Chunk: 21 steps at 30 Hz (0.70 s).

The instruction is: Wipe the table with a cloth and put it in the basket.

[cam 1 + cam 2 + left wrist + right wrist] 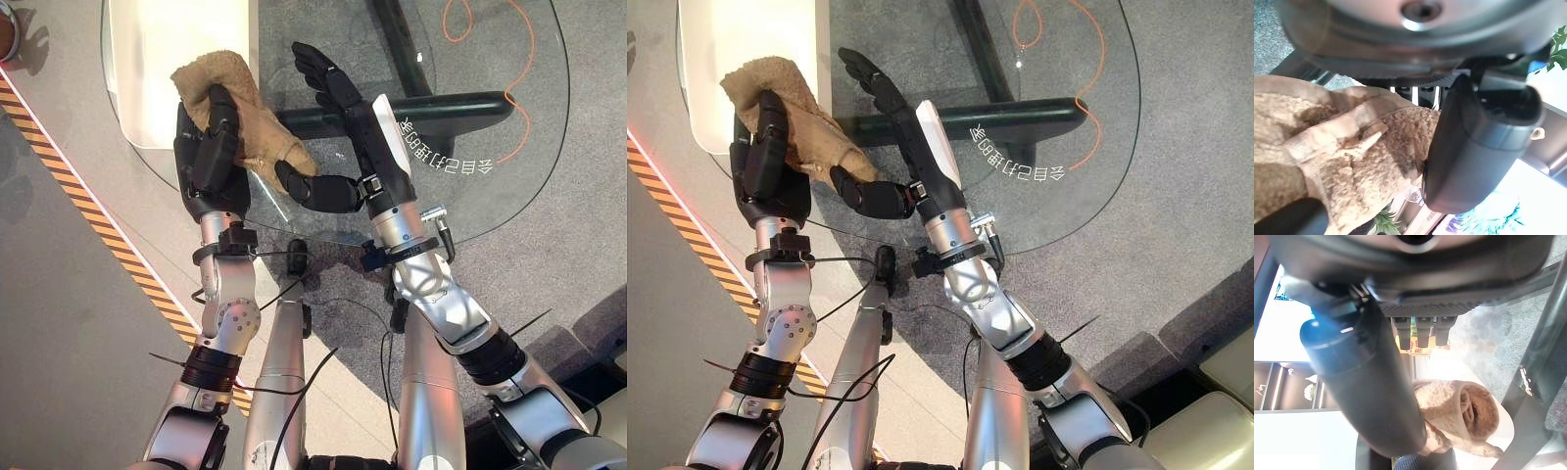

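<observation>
My left fingers (217, 117) are curled round the cloth (227, 98), pinching a bunched fold of it against the palm; the left hand (208, 162) sits over the near edge of the glass tabletop (509, 117). The cloth is a tan, nubbly rag, crumpled, its free end trailing toward my right hand (338, 127). That hand is open, fingers straight and reaching out across the glass, thumb (318, 191) just beside the cloth's trailing end; I cannot tell whether it touches.

Judgement: the cloth is light, soft and limp, and will sag and fold wherever unsupported. It is not fragile and not slippery. Best hold is the thick bunched middle, already taken.
</observation>
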### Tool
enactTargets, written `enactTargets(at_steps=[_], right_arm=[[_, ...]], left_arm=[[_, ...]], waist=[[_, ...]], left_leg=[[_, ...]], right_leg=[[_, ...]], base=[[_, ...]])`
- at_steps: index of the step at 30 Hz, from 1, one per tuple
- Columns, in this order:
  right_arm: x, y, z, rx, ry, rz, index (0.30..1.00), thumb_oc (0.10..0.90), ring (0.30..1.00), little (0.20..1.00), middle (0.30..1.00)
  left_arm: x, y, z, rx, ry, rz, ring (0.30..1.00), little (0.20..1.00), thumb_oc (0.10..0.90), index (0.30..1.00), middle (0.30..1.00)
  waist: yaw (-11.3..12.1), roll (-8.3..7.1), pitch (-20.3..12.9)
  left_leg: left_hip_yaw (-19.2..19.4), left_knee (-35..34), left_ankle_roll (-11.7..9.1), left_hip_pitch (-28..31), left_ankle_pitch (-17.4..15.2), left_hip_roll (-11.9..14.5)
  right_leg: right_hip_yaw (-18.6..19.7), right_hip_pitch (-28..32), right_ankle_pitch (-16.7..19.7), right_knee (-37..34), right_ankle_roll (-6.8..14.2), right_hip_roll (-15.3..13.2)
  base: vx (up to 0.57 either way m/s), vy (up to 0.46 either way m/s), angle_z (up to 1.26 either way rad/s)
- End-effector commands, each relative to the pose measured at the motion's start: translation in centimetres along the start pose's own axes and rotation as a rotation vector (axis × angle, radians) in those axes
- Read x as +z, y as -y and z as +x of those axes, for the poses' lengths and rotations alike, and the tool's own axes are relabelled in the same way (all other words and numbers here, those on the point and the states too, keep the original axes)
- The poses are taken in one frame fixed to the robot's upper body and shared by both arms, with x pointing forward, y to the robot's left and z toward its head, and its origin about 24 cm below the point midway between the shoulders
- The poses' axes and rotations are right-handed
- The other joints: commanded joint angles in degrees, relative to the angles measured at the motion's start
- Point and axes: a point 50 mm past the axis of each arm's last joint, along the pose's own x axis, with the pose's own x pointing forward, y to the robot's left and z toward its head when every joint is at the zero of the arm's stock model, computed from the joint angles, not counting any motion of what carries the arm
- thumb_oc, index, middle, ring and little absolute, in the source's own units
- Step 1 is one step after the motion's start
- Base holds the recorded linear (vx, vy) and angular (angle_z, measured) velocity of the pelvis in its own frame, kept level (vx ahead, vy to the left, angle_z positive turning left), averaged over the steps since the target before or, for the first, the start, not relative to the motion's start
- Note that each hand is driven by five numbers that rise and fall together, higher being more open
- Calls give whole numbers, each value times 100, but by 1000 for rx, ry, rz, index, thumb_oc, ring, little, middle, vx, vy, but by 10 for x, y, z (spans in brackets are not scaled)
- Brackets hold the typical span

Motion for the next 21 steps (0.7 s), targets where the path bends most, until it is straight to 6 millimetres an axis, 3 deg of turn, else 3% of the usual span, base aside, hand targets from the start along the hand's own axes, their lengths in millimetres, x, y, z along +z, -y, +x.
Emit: enactTargets(at_steps=[1,21], right_arm=[[72,7,17,-114,364,61,900,800,900,900,900],[49,63,2,-466,357,-83,900,800,900,900,900]], left_arm=[[57,50,16,-239,358,-27,300,200,100,300,300],[69,38,16,-195,414,24,300,200,100,300,300]], waist=[[82,-67,-156],[-103,-151,-156]], left_leg=[[542,95,713,162,-299,-638],[568,94,736,202,-377,-586]], right_leg=[[-191,293,359,-725,-67,641],[-96,313,381,-751,-17,697]], base=[[0,0,0],[0,0,0]])
